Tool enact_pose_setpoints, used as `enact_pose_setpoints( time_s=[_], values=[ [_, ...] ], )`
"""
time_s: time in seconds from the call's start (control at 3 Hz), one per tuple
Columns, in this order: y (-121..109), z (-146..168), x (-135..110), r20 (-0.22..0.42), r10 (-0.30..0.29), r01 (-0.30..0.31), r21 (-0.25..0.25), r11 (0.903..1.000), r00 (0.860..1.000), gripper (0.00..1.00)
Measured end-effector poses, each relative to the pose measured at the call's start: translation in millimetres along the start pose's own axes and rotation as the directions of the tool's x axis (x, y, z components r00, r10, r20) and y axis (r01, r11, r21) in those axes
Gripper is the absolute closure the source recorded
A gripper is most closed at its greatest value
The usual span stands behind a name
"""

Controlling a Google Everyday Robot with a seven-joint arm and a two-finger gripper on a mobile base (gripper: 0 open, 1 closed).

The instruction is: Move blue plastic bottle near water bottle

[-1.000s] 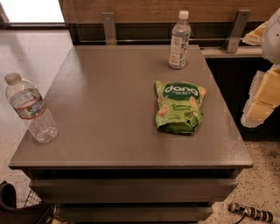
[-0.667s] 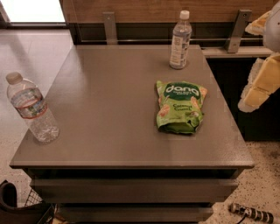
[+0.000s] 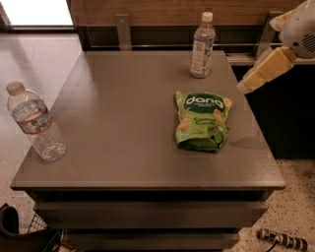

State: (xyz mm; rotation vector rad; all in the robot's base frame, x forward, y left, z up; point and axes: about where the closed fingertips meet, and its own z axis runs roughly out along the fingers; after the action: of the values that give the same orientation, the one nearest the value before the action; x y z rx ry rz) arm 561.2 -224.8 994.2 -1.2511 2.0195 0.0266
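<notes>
Gripper (image 3: pixel 252 81) hangs beyond the table's (image 3: pixel 123 147) right edge, open. Blue bottle (image 3: pixel 202 45) stands capped at the back, water bottle (image 3: pixel 35 123) capped front-left, well apart.

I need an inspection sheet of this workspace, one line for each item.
Surface: grey table, flat.
Job's things: blue bottle upright at far edge; water bottle upright at near left corner; far apart.
Clutter: snack bag lying right of centre.
Grippers: gripper in the air beyond the right edge, touching nothing.
Cables: nothing seen.
Surroundings: wood wall behind; striped object on floor.
</notes>
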Motion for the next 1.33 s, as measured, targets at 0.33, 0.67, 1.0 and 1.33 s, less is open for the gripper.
enact_pose_setpoints(
  time_s=[0.33, 0.67, 1.0, 1.33],
  values=[
    [-25, 36, -19, 0.212, 0.121, -0.126, 0.011, 0.9920, 0.970, 0.00],
    [-44, 78, -37, 0.414, 0.226, -0.246, -0.005, 0.9693, 0.882, 0.00],
    [-53, 101, -51, 0.520, 0.277, -0.313, -0.020, 0.9496, 0.808, 0.00],
    [-54, 103, -51, 0.521, 0.278, -0.314, -0.021, 0.9493, 0.807, 0.00]
  ],
)
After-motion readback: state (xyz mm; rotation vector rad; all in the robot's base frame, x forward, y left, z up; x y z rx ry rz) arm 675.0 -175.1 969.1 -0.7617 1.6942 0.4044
